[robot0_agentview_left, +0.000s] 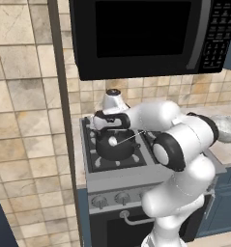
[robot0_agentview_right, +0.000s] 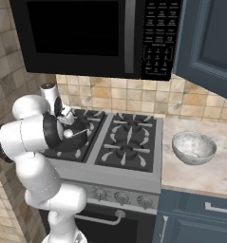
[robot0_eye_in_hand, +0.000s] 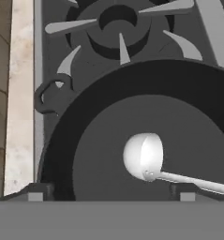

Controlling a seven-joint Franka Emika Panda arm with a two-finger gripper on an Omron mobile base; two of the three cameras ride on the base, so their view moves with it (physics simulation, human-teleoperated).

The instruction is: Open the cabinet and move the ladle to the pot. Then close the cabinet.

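While the tool (robot0_eye_in_hand: pixel 111 190) hangs over the pot (robot0_eye_in_hand: pixel 66 140), the ladle (robot0_eye_in_hand: pixel 144 157) lies inside it.

Tool tips stand apart, gripping nothing, so the ladle looks released where the task wants it. Its bowl rests on the pot floor just ahead of the tips; its handle, the long axis, slants up from the bowl over the rim. The cabinet (robot0_agentview_right: pixel 207 42) door is open, not yet closed.
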